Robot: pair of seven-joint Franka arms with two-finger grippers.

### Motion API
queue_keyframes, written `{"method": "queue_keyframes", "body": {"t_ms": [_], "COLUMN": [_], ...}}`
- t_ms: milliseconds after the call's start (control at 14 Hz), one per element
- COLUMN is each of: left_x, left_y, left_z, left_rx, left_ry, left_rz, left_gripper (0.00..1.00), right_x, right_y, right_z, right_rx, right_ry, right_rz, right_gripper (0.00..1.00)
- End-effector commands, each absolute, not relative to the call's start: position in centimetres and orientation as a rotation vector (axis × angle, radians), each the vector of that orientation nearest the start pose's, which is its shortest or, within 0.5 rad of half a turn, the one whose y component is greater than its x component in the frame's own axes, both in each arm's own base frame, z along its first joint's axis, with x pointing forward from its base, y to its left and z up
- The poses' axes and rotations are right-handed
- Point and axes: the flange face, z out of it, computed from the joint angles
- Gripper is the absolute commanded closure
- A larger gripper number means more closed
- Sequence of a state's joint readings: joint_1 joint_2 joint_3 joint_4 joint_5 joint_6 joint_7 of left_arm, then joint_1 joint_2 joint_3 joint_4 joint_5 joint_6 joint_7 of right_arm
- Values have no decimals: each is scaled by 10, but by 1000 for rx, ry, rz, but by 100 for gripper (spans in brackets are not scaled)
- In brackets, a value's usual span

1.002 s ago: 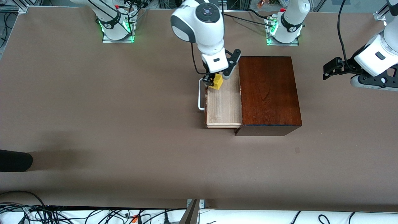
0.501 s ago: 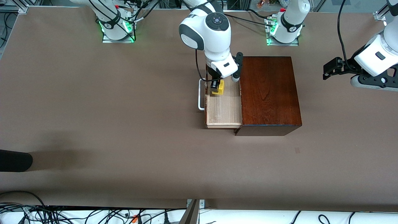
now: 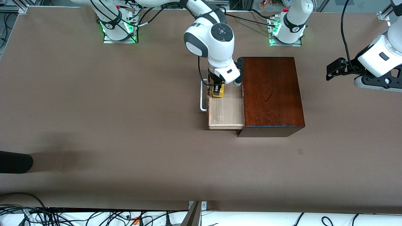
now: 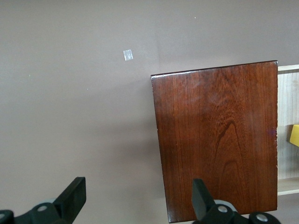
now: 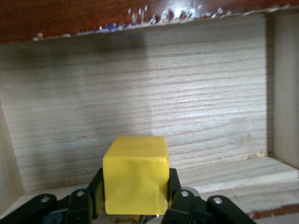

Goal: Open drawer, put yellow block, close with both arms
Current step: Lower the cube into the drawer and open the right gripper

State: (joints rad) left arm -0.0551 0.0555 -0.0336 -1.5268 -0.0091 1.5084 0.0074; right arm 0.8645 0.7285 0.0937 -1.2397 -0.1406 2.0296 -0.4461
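Yellow block (image 3: 218,91) sits clamped between the jaws of the right gripper (image 3: 217,88), low inside the drawer (image 3: 226,110). The right wrist view shows the block (image 5: 136,173) gripped on two opposite sides by the black fingers (image 5: 96,191), with the pale wood floor and walls of the drawer (image 5: 140,93) around it. The drawer stands pulled out of the dark mahogany box (image 3: 271,94) toward the right arm's end of the surface (image 3: 125,125), its white handle (image 3: 202,97) outermost. The block is in the part of the tray nearer the edge where the arm bases stand, close to the drawer's front panel. The left gripper (image 3: 333,69) waits in the air near the left arm's end of the surface, well apart from the box; in the left wrist view its jaws stand apart, the fingers (image 4: 74,196) spread wide over the surface and the box (image 4: 219,140).
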Motion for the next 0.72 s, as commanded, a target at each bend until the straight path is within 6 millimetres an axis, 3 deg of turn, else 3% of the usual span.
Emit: {"method": "queue_keyframes", "body": {"t_ms": [0,358,430,501,573,644], "left_x": [555,555,555,555,555,556], "left_y": [-51,-51,-51,-51,-51,-51], "left_z": [612,612,612,612,612,613], "left_rx": [-3133,-3133,-3133,-3133,-3133,-3133], "left_ry": [147,147,147,147,147,147], "left_rz": [103,103,103,103,103,101], "left_gripper": [0,0,0,0,0,0], "right_x": [455,455,456,456,456,456], "right_y": [605,604,604,604,604,604], "right_z": [336,324,324,324,324,325], "right_rx": [-2385,-2372,-2373,-2372,-2373,-2374], "right_ry": [-2148,-2168,-2166,-2165,-2160,-2158], "right_rz": [-117,-89,-91,-96,-95,-92], "right_gripper": [72,71,56,18,0,0]}}
